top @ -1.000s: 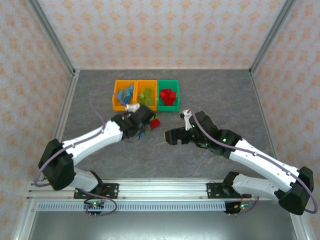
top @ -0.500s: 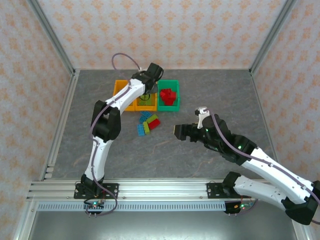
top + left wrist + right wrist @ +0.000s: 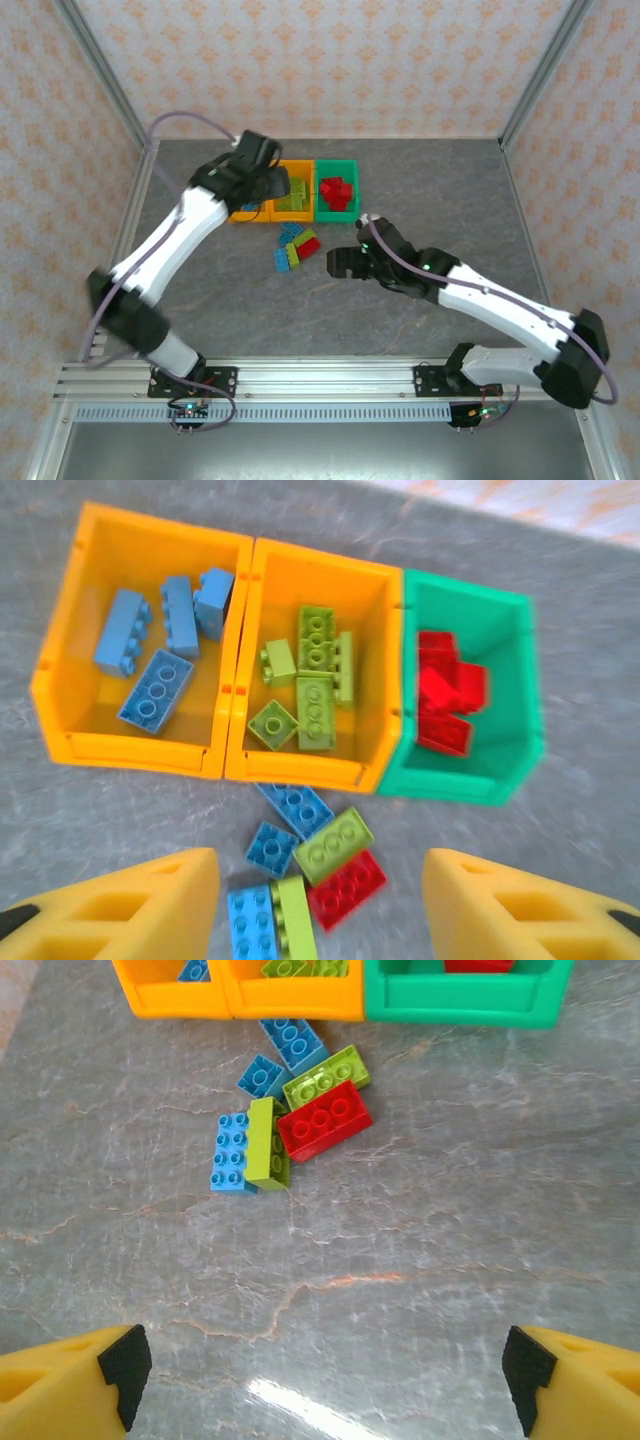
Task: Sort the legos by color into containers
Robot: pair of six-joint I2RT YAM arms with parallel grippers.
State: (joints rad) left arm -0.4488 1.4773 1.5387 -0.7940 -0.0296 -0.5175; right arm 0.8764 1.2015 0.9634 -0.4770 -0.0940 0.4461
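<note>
Three containers stand in a row: a left orange bin point(image 3: 62, 705) with several blue legos point(image 3: 157, 688), a middle orange bin point(image 3: 300, 771) with lime green legos point(image 3: 315, 695), and a green bin point(image 3: 455, 782) with red legos point(image 3: 447, 695). Just in front of them lies a loose pile point(image 3: 320, 865) point(image 3: 296, 247) point(image 3: 288, 1120) of blue, green and one red brick point(image 3: 324, 1120). My left gripper point(image 3: 320, 895) point(image 3: 270, 186) hovers high over the bins and pile, open, with nothing between its yellow fingers point(image 3: 140, 905). My right gripper point(image 3: 320, 1375) point(image 3: 338, 265) stands open and unladen over bare table, right of the pile.
The grey marbled table point(image 3: 400, 180) is walled by metal frame posts point(image 3: 105, 85) and patterned panels. Free room lies right of the green bin and in front of the pile. The left arm reaches across the left orange bin point(image 3: 238, 212) in the top view.
The left gripper left the loose pile, passed over the bins and now hangs above them toward the left, its jaws opened. The right gripper shifted slightly left toward the pile.
</note>
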